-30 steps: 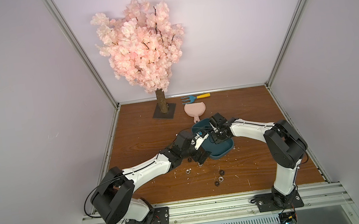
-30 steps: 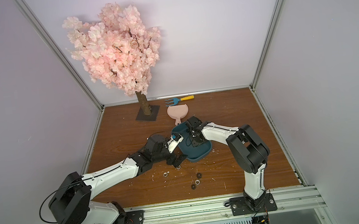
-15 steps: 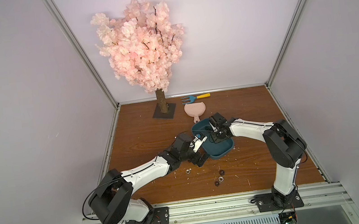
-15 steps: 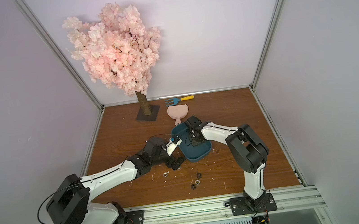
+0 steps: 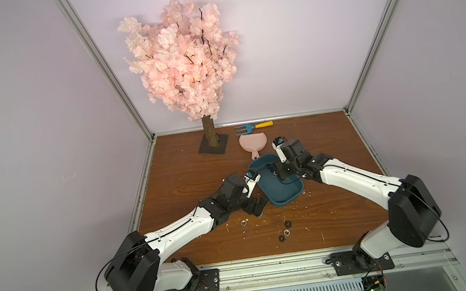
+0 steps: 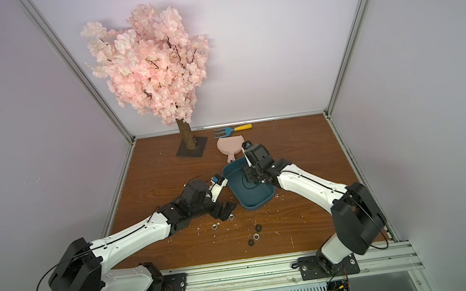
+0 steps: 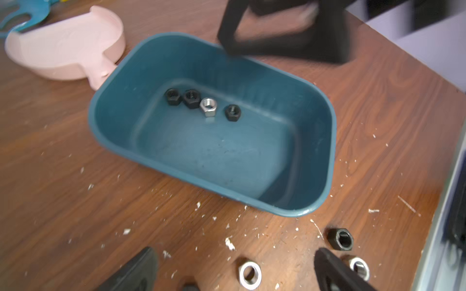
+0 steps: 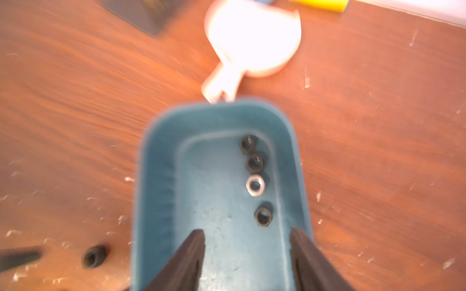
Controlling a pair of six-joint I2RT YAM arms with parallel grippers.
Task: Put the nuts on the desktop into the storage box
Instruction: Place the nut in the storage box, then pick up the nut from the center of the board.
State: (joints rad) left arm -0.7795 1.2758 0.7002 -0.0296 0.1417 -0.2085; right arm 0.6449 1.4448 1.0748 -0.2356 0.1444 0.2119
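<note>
Spreading jaws wide on the left gripper [image 5: 257, 207], clasping nothing, hanging low over the desktop [image 5: 183, 171] just beside the near corner of the box [image 5: 286, 202]. Straddling a silver nut [image 7: 249, 272] lying flat on the wood between the two fingers, as seen in the left wrist view. Holding jaws well apart on the right gripper [image 8: 248, 254] too, nothing between them, hovering above the inside of the box.

Counting four nuts [image 7: 208, 107] on the box floor, in a row near one long wall, three black and one silver, the first three touching or nearly so and the last black one slightly apart.

Finding loose nuts [image 5: 286, 232] on the desktop toward the rail in both top views: a black, a silver and a black close together, plus a silver one nearer the left gripper. Noting white flecks [image 7: 229, 243] scattered around them.

Noting a pink dustpan [image 5: 252, 142] just beyond the box, handle pointing at its far corner, a rake [image 5: 249, 127] behind that, and a tree [image 5: 184, 61] at the back left.
</note>
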